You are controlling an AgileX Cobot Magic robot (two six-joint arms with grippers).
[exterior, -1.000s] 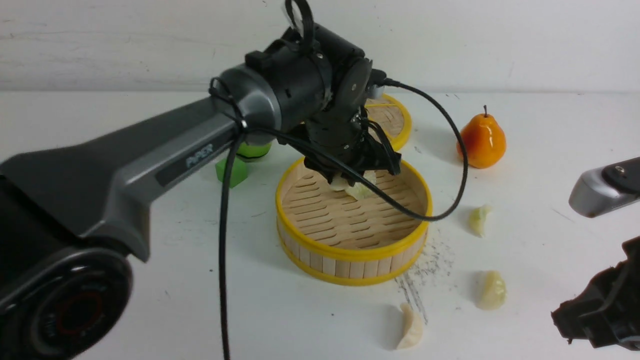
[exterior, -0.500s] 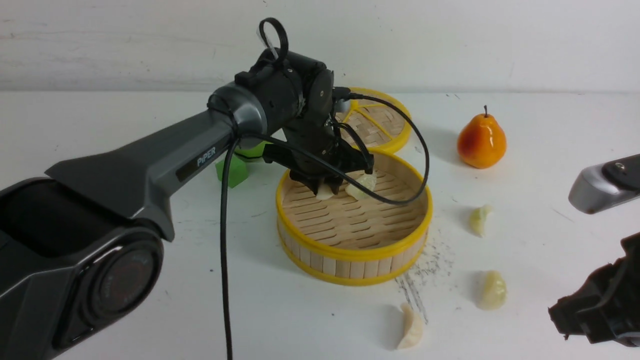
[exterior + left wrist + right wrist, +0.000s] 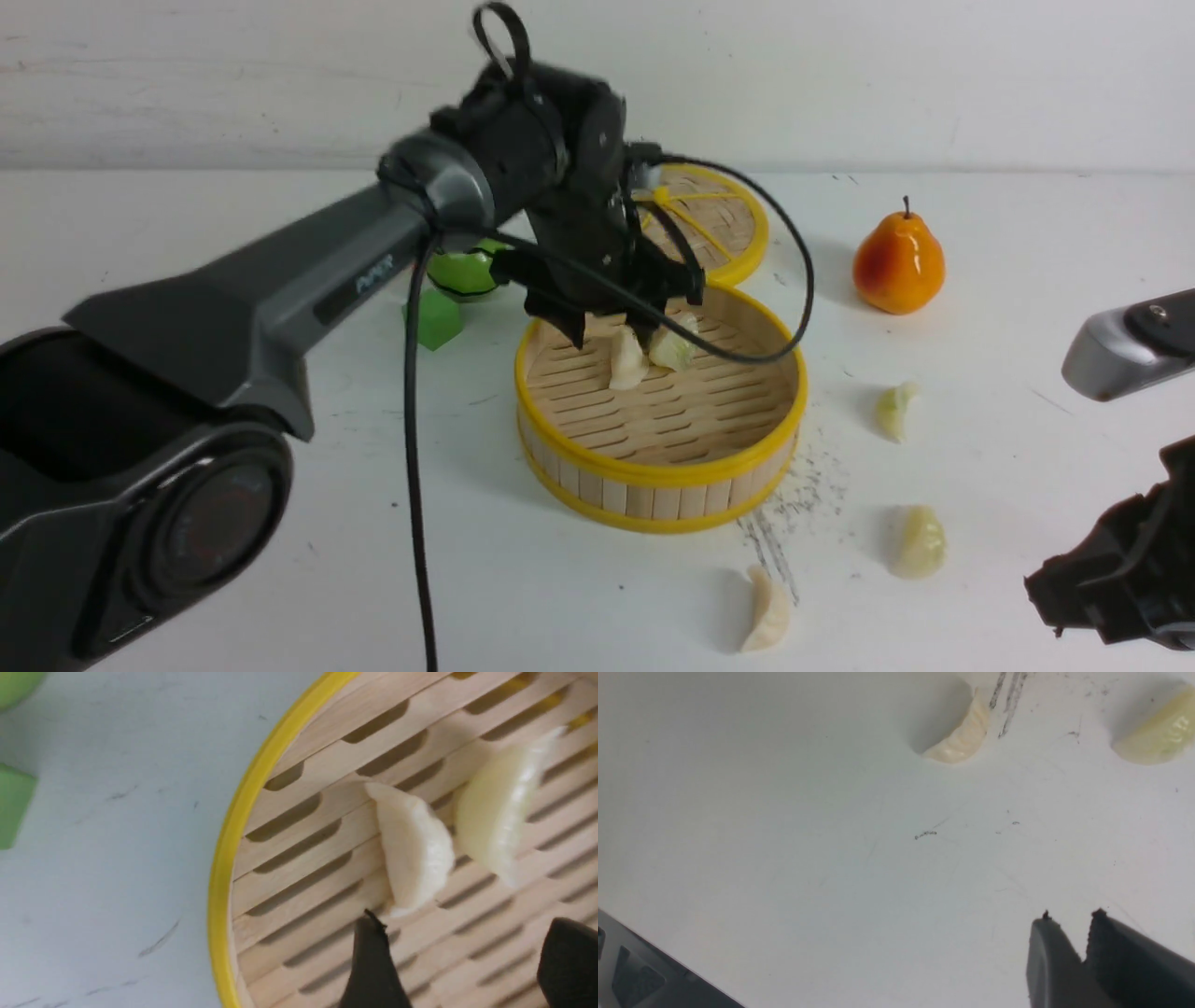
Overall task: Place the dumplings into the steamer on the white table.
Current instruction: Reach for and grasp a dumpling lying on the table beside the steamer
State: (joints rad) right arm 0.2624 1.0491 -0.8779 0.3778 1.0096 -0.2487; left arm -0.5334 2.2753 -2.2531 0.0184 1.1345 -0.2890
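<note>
The steamer (image 3: 653, 476) stands mid-table on the white table (image 3: 560, 597). Two dumplings lie on its slatted floor: a cream one (image 3: 626, 359) (image 3: 413, 854) and a greenish one (image 3: 672, 347) (image 3: 502, 821). My left gripper (image 3: 611, 331) (image 3: 465, 921) hangs just above them, open, with nothing between its fingers. Three more dumplings lie on the table to the right of the steamer, at the far right (image 3: 894, 409), nearer (image 3: 918, 541) (image 3: 1157, 739) and nearest the front (image 3: 767, 611) (image 3: 959, 742). My right gripper (image 3: 1072, 914) (image 3: 1055, 588) hovers low at the front right, partly open and empty.
A woven yellow-rimmed lid (image 3: 728, 224) lies behind the steamer. An orange pear (image 3: 898, 261) stands at the back right. A green cube (image 3: 434, 317) and a round green object (image 3: 464, 271) sit left of the steamer, partly behind my left arm.
My left gripper has opened and let go of the cream dumpling, which now lies on the steamer floor beside the greenish one. The right gripper has barely moved.
</note>
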